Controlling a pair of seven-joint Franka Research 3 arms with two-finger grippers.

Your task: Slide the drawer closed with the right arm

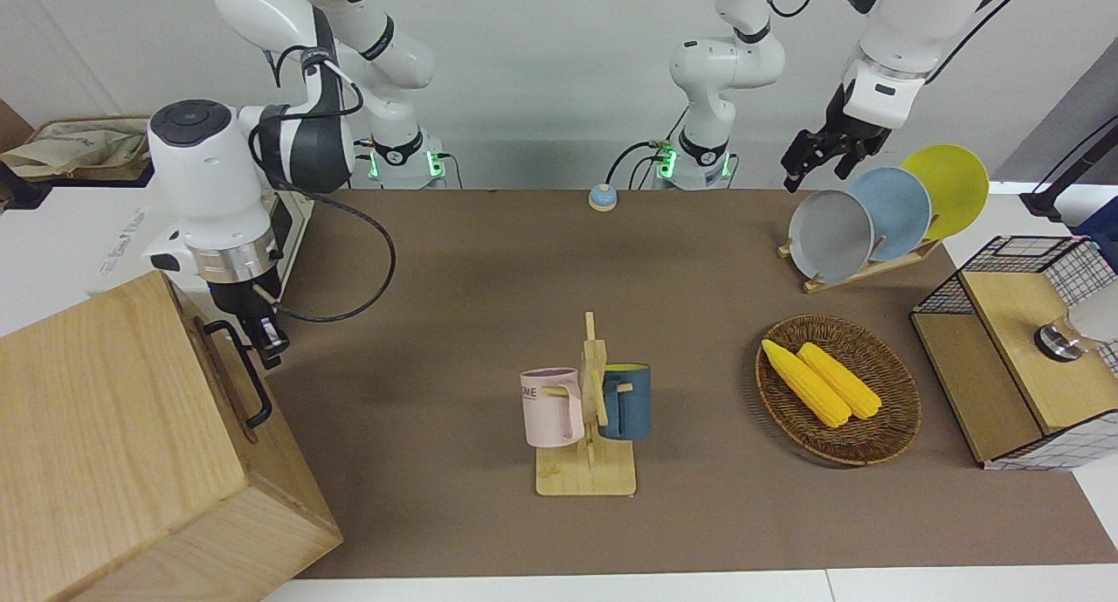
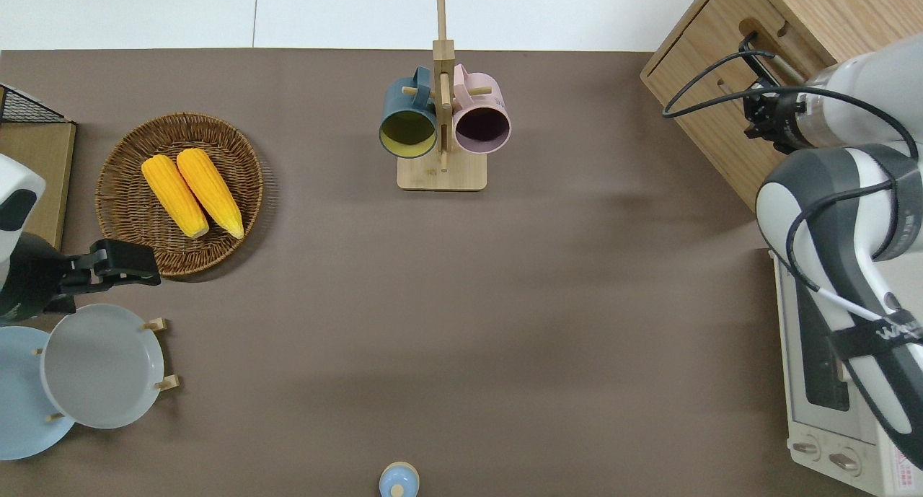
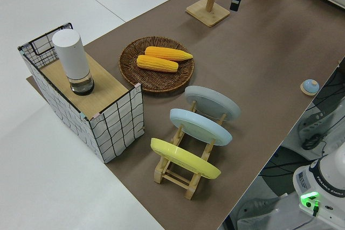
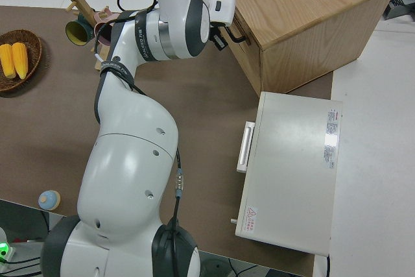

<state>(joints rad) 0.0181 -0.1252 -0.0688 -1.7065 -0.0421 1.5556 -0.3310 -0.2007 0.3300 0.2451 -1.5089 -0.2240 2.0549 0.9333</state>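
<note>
The drawer [image 1: 223, 370] sits pushed in, flush with the front of the pale wooden cabinet [image 1: 105, 410] at the right arm's end of the table. Its black loop handle [image 1: 247, 375] sticks out from the front panel. My right gripper [image 1: 264, 335] hangs from the silver wrist ring close to the drawer front, at the end of the handle nearer to the robots. The overhead view shows the gripper [image 2: 756, 115] beside the handle [image 2: 757, 53] and the drawer front [image 2: 721, 68]. I cannot tell whether the gripper touches the panel. The left arm is parked.
A white toaster oven [image 2: 829, 381] stands beside the cabinet, nearer to the robots. A wooden mug rack [image 1: 587, 427] holds a pink and a blue mug mid-table. A wicker basket [image 1: 891, 427] with corn, a plate rack [image 1: 860, 266] and a wire-mesh box [image 1: 1013, 357] stand toward the left arm's end.
</note>
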